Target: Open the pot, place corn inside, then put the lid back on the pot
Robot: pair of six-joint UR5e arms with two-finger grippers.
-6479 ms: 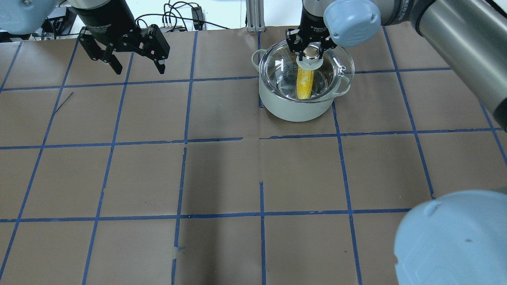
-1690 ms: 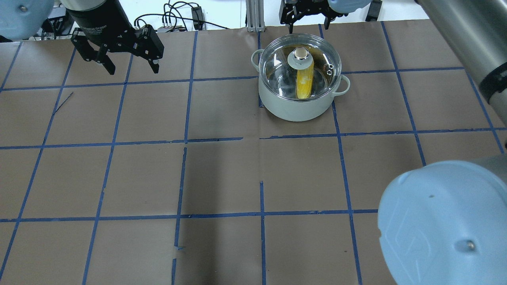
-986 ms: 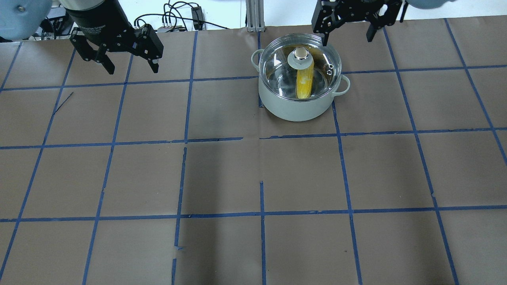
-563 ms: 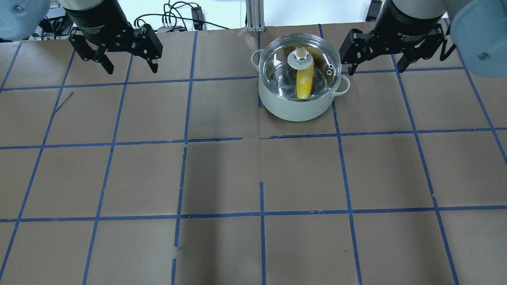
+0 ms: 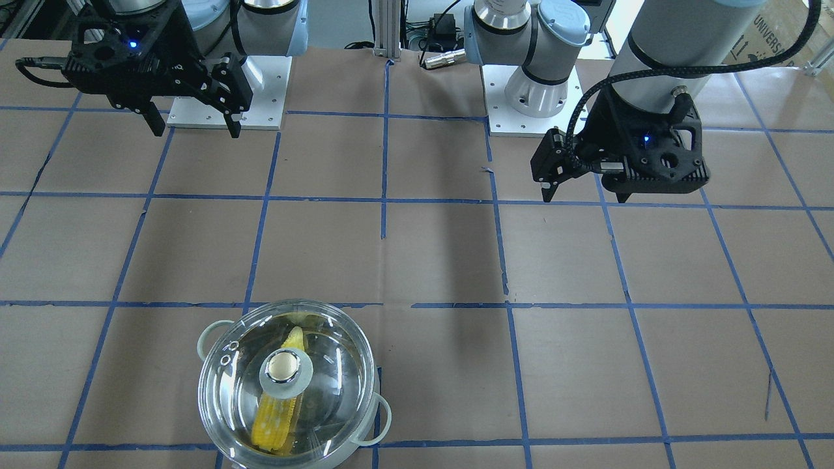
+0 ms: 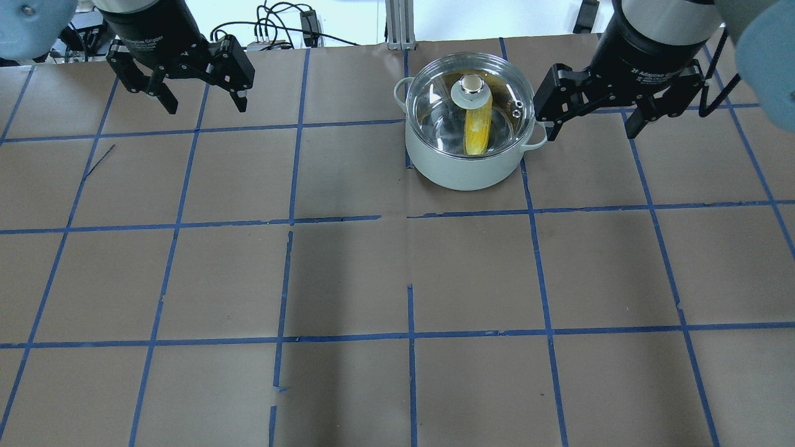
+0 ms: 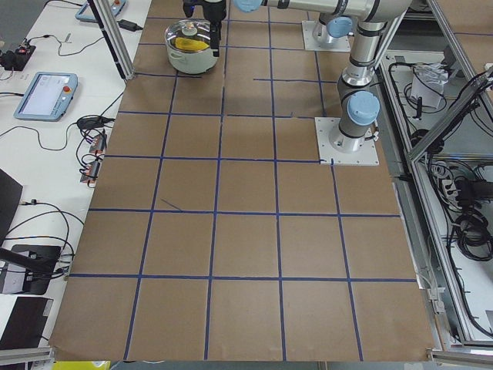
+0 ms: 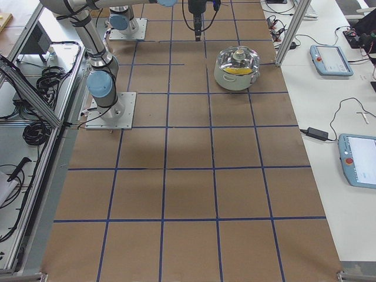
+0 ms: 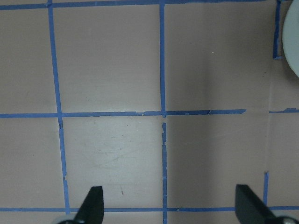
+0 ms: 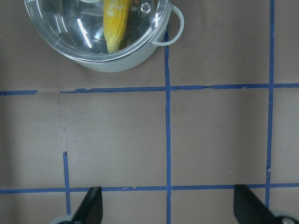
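Note:
The pot (image 6: 463,171) stands at the far middle-right of the table, pale outside, with loop handles. The clear glass lid (image 6: 444,102) sits closed on it, with the gold-topped knob (image 6: 470,86) at its centre. The yellow corn (image 6: 477,131) lies inside, seen through the glass. My right gripper (image 6: 593,131) is open and empty, raised just right of the pot. My left gripper (image 6: 205,107) is open and empty at the far left. In the right wrist view the pot (image 10: 122,65) and the corn (image 10: 115,23) show at the top left. The front view shows the lid (image 5: 326,384) closed.
Brown paper with a blue tape grid (image 6: 410,338) covers the table. An aluminium post (image 6: 397,25) and cables (image 6: 279,25) stand beyond the far edge. The arm base plates (image 5: 534,104) lie on the robot's side. In the left wrist view the pot's edge (image 9: 293,42) shows at the top right.
My right gripper let go of the lid's knob, opened, lifted away and swung to the right of the pot. The lid stays closed on the pot. My left gripper barely moved.

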